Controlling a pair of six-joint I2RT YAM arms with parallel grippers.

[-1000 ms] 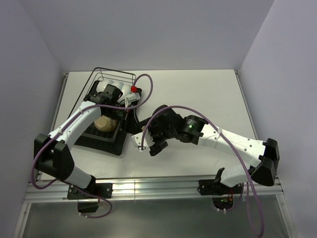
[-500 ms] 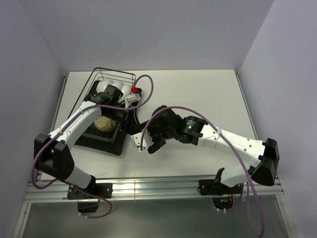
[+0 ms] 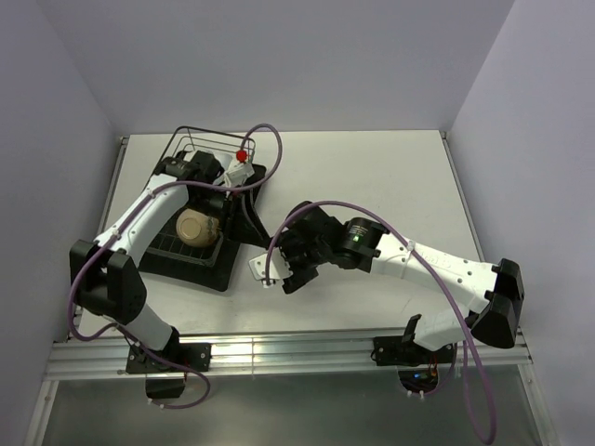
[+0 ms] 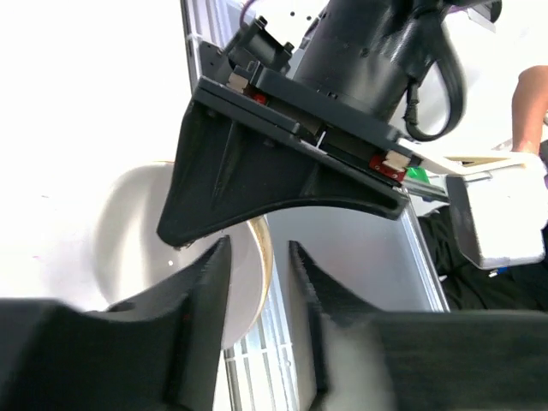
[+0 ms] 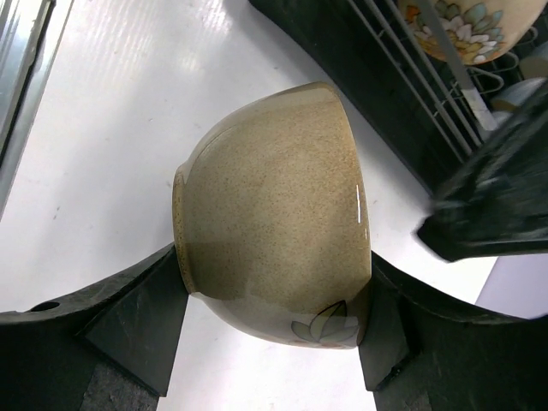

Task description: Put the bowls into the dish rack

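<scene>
Held bowl: tan bowl, glossy speckled underside, leaf motif near the rim, turned on its side.
Right pincer: clenched on the tan bowl, over the counter, just off the 4 o'clock corner of the dish rack.
Left pincer: released, jaws slightly parted at the rim of the same tan bowl, outside the rack.
Rack: at the counter's 10 o'clock, flowered bowl inside.
</scene>
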